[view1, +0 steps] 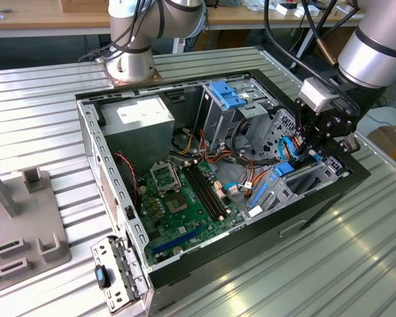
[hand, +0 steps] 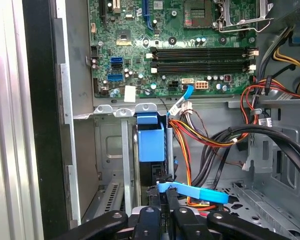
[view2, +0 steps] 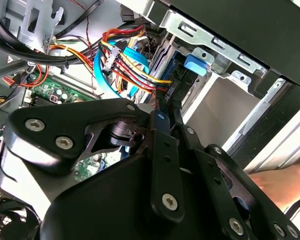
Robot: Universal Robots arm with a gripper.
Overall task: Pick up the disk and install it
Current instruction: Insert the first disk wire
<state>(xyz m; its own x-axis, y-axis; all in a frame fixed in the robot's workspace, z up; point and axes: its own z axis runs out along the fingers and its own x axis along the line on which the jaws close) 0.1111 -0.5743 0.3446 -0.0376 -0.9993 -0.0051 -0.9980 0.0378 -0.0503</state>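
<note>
The disk [hand: 151, 142] stands on edge in the drive bay at the case's front corner, its blue rail and end tab [view1: 284, 169] showing above a dark body. In the second wrist view its blue tab [view2: 197, 64] sits under the bay's metal bracket. My gripper [view1: 308, 153] hangs just over the bay at the exterior view's right. Its black fingers [hand: 162, 200] lie close together, shut, with the tips [view2: 162, 107] at the disk's near end. I cannot tell whether they pinch any part of it. A flat blue cable [hand: 190, 191] crosses in front of the fingertips.
The open computer case [view1: 112, 191] lies on a ribbed metal table, with the green motherboard [view1: 178, 198] and bundles of coloured wires [hand: 210, 140] beside the bay. A light-blue latch plate [view1: 228, 96] tops the upper cage. A person's hand [view2: 280, 182] is near the case's outer wall.
</note>
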